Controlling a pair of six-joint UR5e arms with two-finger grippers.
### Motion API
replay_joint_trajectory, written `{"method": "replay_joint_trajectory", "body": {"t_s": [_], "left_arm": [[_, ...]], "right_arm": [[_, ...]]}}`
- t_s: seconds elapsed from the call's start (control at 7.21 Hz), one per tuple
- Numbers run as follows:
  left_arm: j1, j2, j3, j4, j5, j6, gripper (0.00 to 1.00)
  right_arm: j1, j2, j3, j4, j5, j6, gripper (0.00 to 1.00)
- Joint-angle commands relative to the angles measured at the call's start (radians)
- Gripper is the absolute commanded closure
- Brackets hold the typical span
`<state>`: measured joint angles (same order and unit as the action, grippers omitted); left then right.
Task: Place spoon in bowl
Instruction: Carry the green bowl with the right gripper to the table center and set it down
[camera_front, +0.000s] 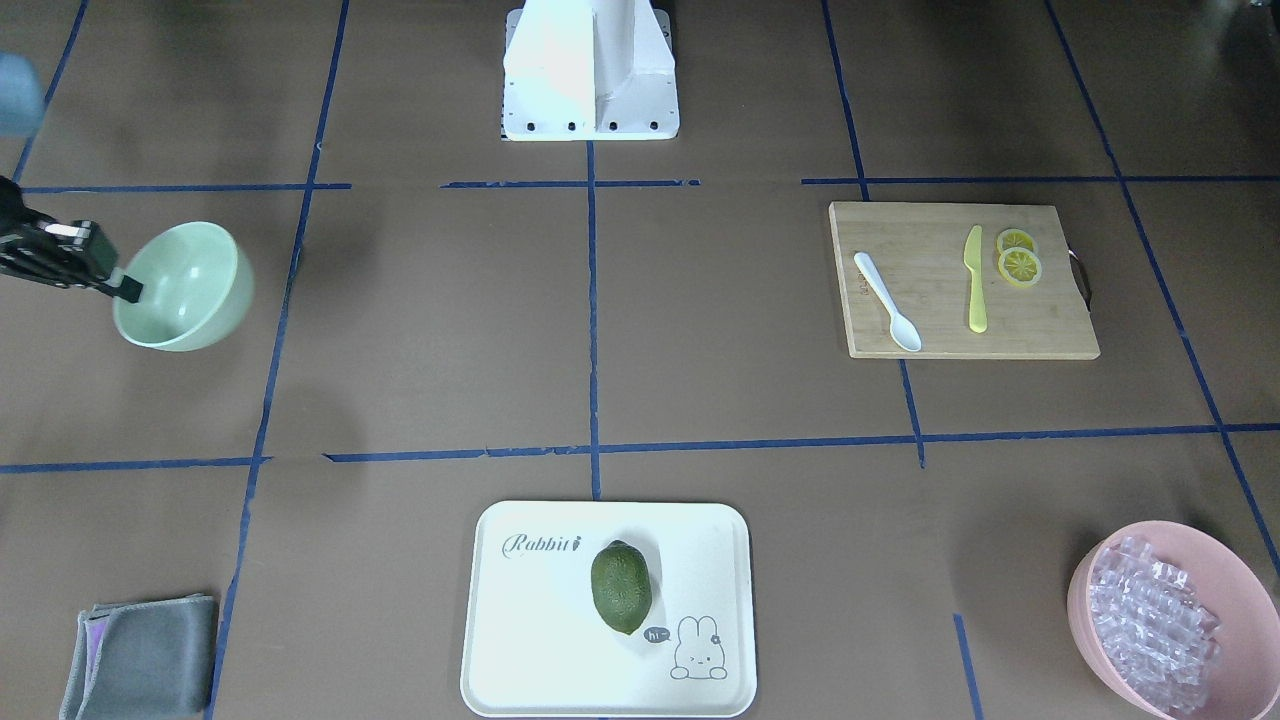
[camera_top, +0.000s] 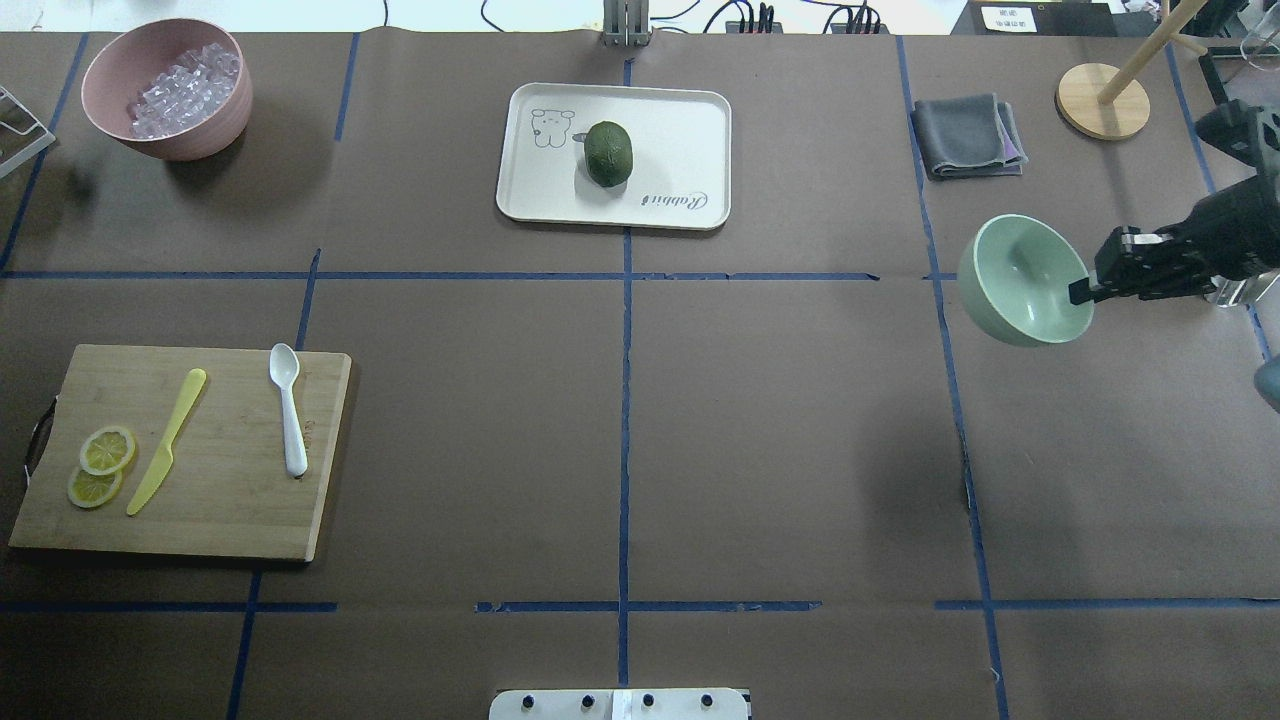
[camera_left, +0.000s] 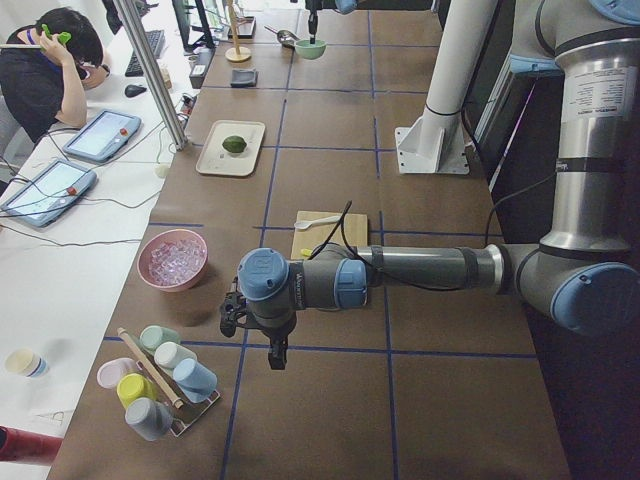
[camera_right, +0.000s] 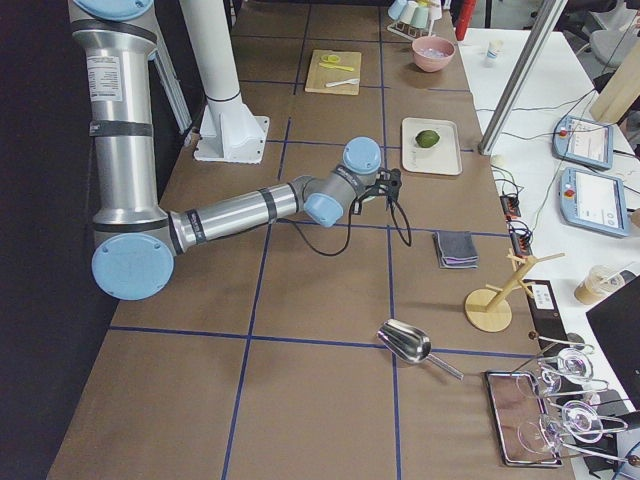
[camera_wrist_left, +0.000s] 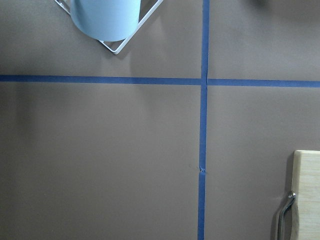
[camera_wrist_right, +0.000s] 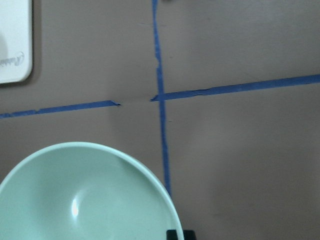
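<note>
In the front view, my right gripper (camera_front: 124, 288) comes in at 9 o'clock and is clamped on the rim of the bowl (camera_front: 195, 285), with one finger inside it. The spoon (camera_front: 887, 301) lies at 3 o'clock on the board (camera_front: 1040, 330), well apart from those fingers. Its scoop points to 5 o'clock, and the knife (camera_front: 975, 280) lies near its 3 o'clock side.

From overhead, the bowl sits at 3 o'clock, gripped at its own 3 o'clock edge. The spoon lies at 8 o'clock with its scoop toward 12.

In the left side view, my left gripper (camera_left: 275, 350) hangs fingers-down over the table (camera_left: 330, 400). They are wide apart. The spoon rests on the board at that gripper's 1 o'clock, apart from it. The bowl shows small at 12 o'clock, under my right gripper.

In the right side view, the spoon shows on the board at 12 o'clock, far from my right gripper. I cannot make out the bowl here.

My left wrist view shows the board's edge at 4 o'clock.

In my right wrist view, the bowl fills 7 o'clock, and one dark fingertip shows at 6 o'clock, against its rim.
</note>
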<state>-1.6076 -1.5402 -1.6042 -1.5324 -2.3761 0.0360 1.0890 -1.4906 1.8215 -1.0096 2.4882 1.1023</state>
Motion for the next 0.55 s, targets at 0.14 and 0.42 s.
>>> {"method": "replay_joint_trajectory", "body": {"t_s": [0.14, 0.42], "left_arm": [[0.000, 0.000, 0.000, -0.002, 0.000, -0.001, 0.00], [0.000, 0.000, 0.001, -0.002, 0.002, 0.001, 0.00]], "right_arm": [[-0.254, 0.337, 0.111, -0.488, -0.252, 0.140, 1.00], [-0.484, 0.452, 0.079, -0.572, -0.504, 0.264, 1.00]]}}
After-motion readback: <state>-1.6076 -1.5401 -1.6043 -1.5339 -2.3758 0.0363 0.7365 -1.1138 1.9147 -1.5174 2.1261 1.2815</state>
